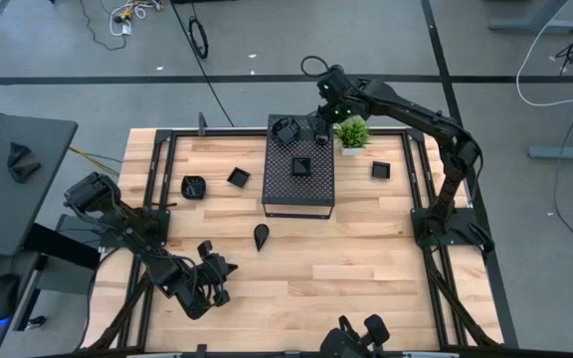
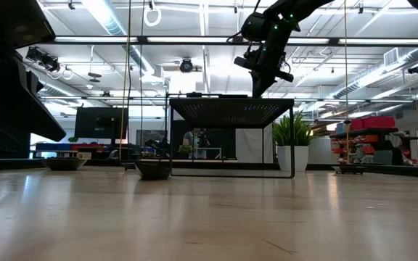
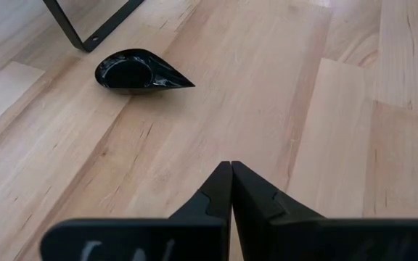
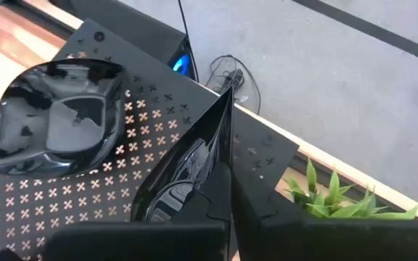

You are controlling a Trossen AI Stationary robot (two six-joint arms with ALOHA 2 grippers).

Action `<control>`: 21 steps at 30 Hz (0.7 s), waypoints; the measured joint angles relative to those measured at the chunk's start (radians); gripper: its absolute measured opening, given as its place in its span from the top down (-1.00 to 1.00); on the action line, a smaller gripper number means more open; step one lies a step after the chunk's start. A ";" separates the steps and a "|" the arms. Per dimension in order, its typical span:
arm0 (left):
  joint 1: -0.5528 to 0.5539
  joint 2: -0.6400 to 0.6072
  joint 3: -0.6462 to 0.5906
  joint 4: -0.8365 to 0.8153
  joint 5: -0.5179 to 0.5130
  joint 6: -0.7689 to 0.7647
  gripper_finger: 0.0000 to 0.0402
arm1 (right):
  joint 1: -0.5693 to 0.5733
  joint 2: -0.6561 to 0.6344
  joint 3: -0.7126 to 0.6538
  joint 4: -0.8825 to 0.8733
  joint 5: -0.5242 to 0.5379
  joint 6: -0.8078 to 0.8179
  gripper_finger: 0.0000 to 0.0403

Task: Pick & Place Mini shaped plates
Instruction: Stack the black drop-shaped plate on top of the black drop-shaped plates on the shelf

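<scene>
The right gripper (image 1: 320, 121) hangs above the far right corner of the perforated box (image 1: 299, 204), its fingers clamped on the rim of a glossy plate (image 4: 187, 174) held edge-up; the grip on the thin rim suits lowering the dish flat onto the box top. Two plates already rest there: a leaf-shaped one (image 1: 285, 130) just beside the gripper and a square one (image 1: 301, 166) at mid-top. The plant (image 1: 352, 134) stands close to that corner, so room on that side is narrow, and the box's far edge is near. The left gripper (image 3: 231, 190) waits low over the near left table (image 1: 366, 259), fingers pressed together on nothing, a teardrop plate (image 1: 261, 237) ahead of it with bare wood all round. Three more plates (image 1: 194, 186) lie beside the box, two left, one right.
</scene>
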State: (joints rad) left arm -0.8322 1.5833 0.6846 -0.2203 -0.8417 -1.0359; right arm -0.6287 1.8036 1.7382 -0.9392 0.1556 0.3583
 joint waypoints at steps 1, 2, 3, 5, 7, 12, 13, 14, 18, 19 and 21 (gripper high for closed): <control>0.000 0.000 0.000 0.000 0.000 0.000 0.92 | 0.000 0.003 0.000 -0.005 0.001 0.002 0.99; 0.000 0.000 0.000 0.000 0.000 0.000 0.92 | -0.001 0.008 0.000 -0.012 0.001 0.003 0.99; 0.000 0.000 0.000 0.000 0.000 0.000 0.92 | -0.001 0.011 0.000 -0.015 0.001 0.003 0.99; 0.000 0.000 0.000 0.001 0.000 -0.001 0.92 | 0.000 0.012 0.000 -0.014 0.001 0.002 0.99; 0.000 0.000 0.000 0.006 0.000 0.000 0.92 | 0.000 0.010 0.000 -0.014 0.001 0.013 0.99; 0.004 0.000 0.000 0.011 -0.011 0.000 0.92 | 0.000 0.010 -0.020 -0.015 0.004 0.045 0.99; 0.004 0.000 0.000 0.013 -0.011 0.000 0.92 | 0.000 0.010 -0.031 -0.019 0.004 0.048 0.99; 0.004 0.000 0.000 0.014 -0.011 0.001 0.92 | -0.001 0.010 -0.045 -0.019 0.005 0.048 0.99; 0.004 0.000 0.000 0.019 -0.011 0.001 0.92 | 0.000 0.010 -0.098 0.035 0.011 0.048 0.99; 0.004 0.000 0.000 0.019 -0.011 0.001 0.92 | 0.000 0.009 -0.106 0.052 0.012 0.048 0.99; 0.004 0.000 0.000 0.019 -0.011 0.001 0.92 | 0.000 0.009 -0.117 0.077 0.012 0.049 0.99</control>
State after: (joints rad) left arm -0.8280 1.5833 0.6846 -0.2012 -0.8532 -1.0348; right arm -0.6289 1.8126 1.6214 -0.8622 0.1677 0.4068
